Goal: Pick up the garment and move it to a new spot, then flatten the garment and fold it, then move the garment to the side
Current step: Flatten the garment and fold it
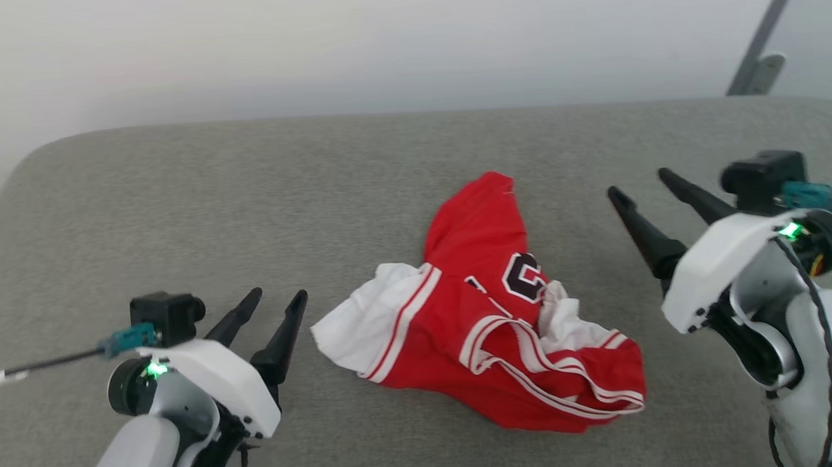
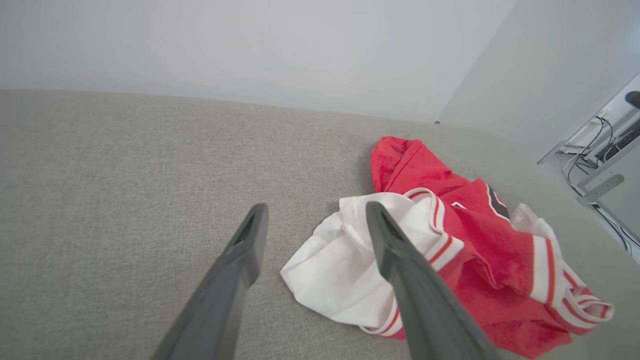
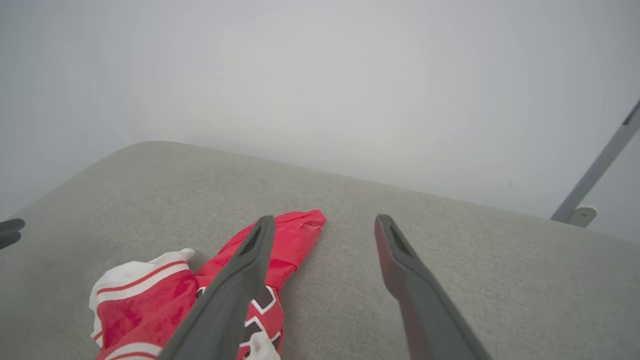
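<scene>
Two grippers flank a crumpled garment (image 1: 490, 314) on a grey cushion (image 1: 176, 216); neither holds anything. The garment lies in a heap slightly right of the cushion's middle, resting on the fabric and free of both arms. Its white sleeve (image 1: 364, 327) spills toward the left gripper (image 1: 278, 293), and a red lobe (image 1: 488, 188) points toward the far edge. Striped trim (image 1: 527, 355) is bunched at the near right, so the print (image 1: 523, 274) is partly buried in folds.

The left gripper, fingers apart and empty, sits just beside the sleeve without touching it. In its wrist view the sleeve lies partly behind one finger. That sleeve is a likely first hold, since its edge is loose and lies flat on the cushion.

The right gripper (image 1: 637, 182), fingers likewise spread and empty, stands well clear of the heap, its tips aimed past the red lobe.

Judged from this layout, the task is at its start. The pick-up is not yet made, and flattening, folding and setting aside all lie ahead. The open stance on either side suits a two-handed lift.

Risk: a pinch into heaped soft cloth may take several layers at once, which would hinder spreading the garment flat.
</scene>
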`<state>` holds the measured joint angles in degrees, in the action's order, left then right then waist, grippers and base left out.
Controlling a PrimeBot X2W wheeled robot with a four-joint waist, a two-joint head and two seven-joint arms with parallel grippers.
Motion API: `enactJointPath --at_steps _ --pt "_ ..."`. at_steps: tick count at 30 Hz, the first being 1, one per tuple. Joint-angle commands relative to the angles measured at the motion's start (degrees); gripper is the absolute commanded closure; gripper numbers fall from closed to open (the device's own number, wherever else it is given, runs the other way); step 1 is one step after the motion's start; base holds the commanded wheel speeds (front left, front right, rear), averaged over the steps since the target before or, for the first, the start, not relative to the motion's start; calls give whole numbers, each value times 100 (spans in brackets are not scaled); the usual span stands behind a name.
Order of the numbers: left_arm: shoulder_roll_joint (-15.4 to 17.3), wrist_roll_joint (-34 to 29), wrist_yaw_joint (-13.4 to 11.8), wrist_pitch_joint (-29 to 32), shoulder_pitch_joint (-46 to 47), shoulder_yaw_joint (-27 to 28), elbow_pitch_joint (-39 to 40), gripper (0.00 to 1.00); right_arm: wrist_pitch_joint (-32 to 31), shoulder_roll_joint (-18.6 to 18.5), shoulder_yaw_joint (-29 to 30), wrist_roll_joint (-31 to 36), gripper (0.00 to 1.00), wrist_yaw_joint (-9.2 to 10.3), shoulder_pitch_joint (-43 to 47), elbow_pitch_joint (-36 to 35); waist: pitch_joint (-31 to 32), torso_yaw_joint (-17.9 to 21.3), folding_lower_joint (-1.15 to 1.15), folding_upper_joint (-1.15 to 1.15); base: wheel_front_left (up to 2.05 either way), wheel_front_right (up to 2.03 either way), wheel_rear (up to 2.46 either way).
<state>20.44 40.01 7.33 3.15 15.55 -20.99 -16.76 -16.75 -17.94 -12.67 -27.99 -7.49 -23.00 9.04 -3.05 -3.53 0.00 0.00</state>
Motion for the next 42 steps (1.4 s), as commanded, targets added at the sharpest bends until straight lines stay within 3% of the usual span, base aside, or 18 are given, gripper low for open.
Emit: enactJointPath --at_steps 1,7,17,28,30,37,42 --pt "24 112 20 77 70 -7 -57 0 61 55 39 64 0 0 105 -58 -88 146 0 0 0 0 0" --pt "213 299 20 784 442 -288 -595 0 340 262 666 397 0 0 454 -361 -243 530 0 0 0 0 0" --pt "253 255 -77 1337 829 -533 -1558 0 1005 537 1341 709 0 0 898 -834 -358 962 0 0 0 0 0" --pt "173 -7 -617 2521 980 -1005 -2684 0 1078 792 1697 823 0 0 1335 -1235 -373 1117 0 0 0 0 0" --pt "156 -61 -551 2669 990 -1150 -2832 100 1055 809 1721 837 0 0 1376 -1294 -379 1122 0 0 0 0 0" --pt "241 -155 -596 2564 1261 -1163 -2957 100 1049 836 1791 809 0 0 1439 -1349 -376 1074 0 0 0 0 0" --pt "648 -53 -820 2453 1314 -862 -2736 100 1027 829 1832 809 0 0 1506 -1375 -319 980 0 0 0 0 0"
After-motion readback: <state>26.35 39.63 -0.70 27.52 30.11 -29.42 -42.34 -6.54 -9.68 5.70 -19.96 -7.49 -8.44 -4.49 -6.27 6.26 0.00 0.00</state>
